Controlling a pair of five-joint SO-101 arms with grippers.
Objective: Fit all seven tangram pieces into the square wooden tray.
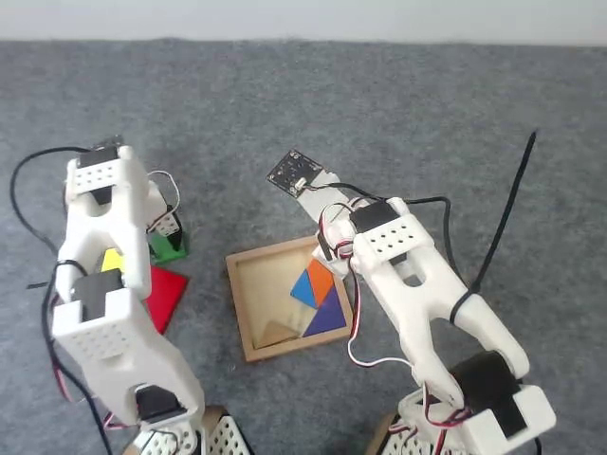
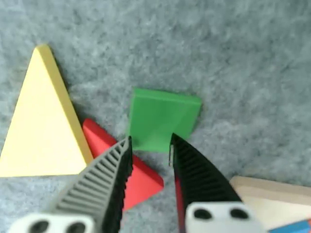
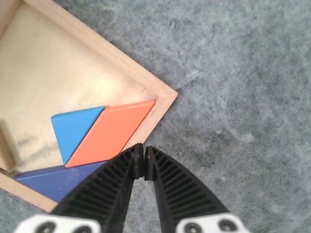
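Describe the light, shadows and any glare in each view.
High view: soft, even light; a faint darker patch on the floor of the square wooden tray, near one corner. Left wrist view: a pale sheen on the green square piece, no hard shadow on the grey carpet. Right wrist view: the tray floor is bright, with a greyish smudge beside one wall.

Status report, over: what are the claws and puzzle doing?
Left gripper open, straddling edge of green square. Right gripper shut, empty, above tray rim. Blue piece, orange piece, purple piece inside. Yellow triangle outside; red triangle close beside square.
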